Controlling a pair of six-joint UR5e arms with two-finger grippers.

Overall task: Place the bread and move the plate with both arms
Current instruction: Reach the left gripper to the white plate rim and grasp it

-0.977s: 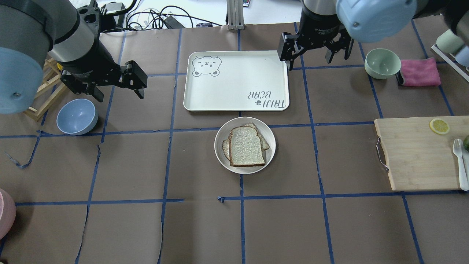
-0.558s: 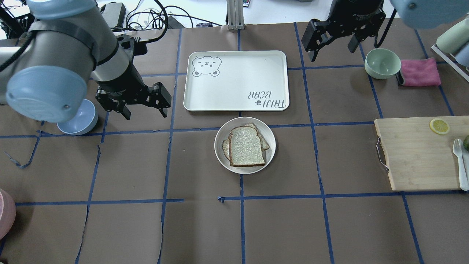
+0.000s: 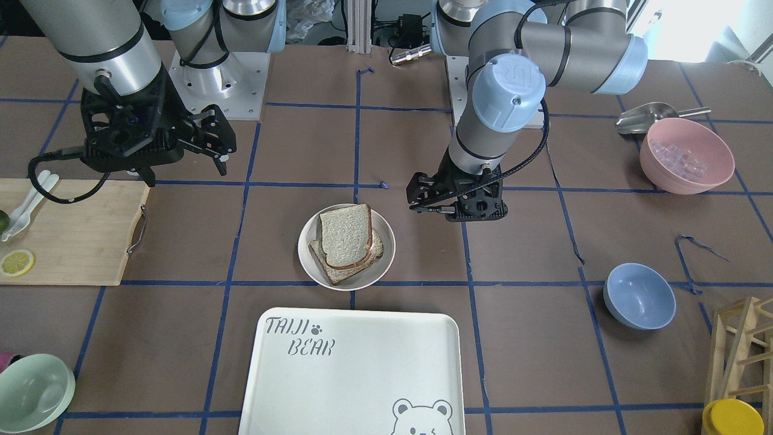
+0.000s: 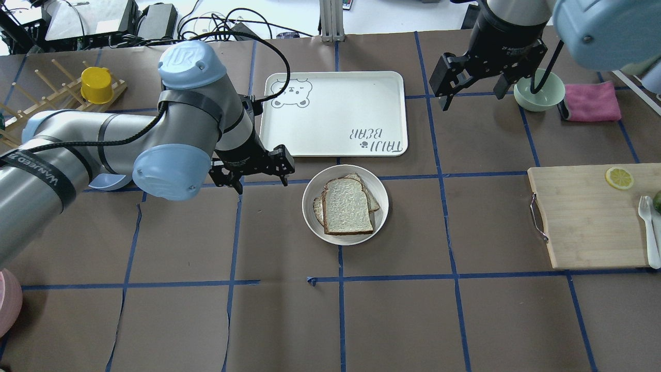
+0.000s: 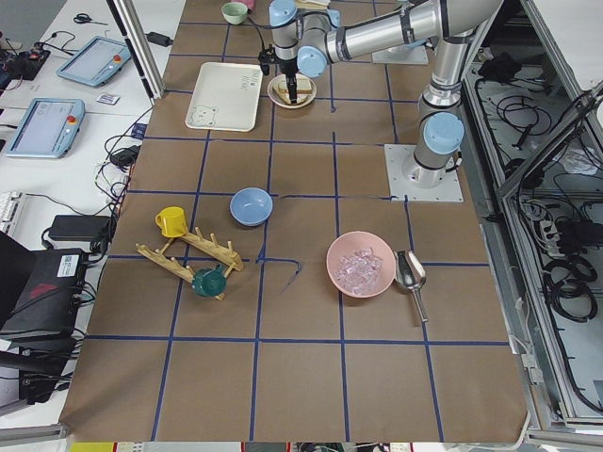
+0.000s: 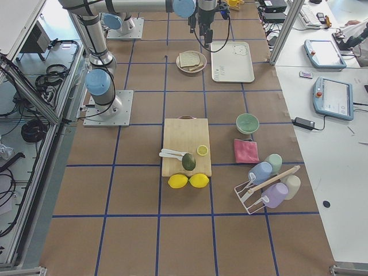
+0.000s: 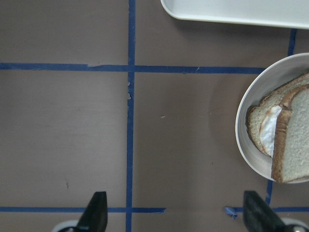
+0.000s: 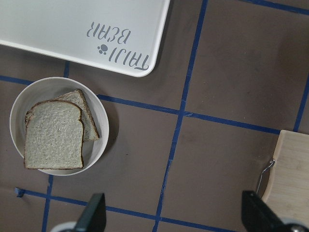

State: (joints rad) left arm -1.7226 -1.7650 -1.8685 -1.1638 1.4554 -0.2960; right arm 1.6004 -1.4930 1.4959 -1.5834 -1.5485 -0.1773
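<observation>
The off-white plate (image 4: pixel 310 199) sits at the table's middle, just in front of the tray. The plain bread (image 4: pixel 347 206) lies on top of it, over a second slice with white egg showing at its edge. My left gripper (image 4: pixel 261 181) is open and empty, hovering just left of the plate. In the left wrist view the plate (image 7: pixel 244 140) and the bread (image 7: pixel 299 140) are at the right edge, outside the open gripper (image 7: pixel 176 212). My right gripper (image 4: pixel 471 95) is open and empty, high by the tray's right end. Its wrist view shows the plate (image 8: pixel 99 121) at lower left.
The white TAIJI BEAR tray (image 4: pixel 333 111) lies behind the plate. A green bowl (image 4: pixel 539 89) and a pink cloth (image 4: pixel 591 101) are by the right gripper. A cutting board (image 4: pixel 588 217) lies at the right. A blue bowl (image 4: pixel 106 181) is half hidden under the left arm.
My left arm has swung right, bringing its open gripper from beside the blue bowl to just left of the plate. My right gripper has moved right, toward the green bowl. Plate and bread have not moved.
</observation>
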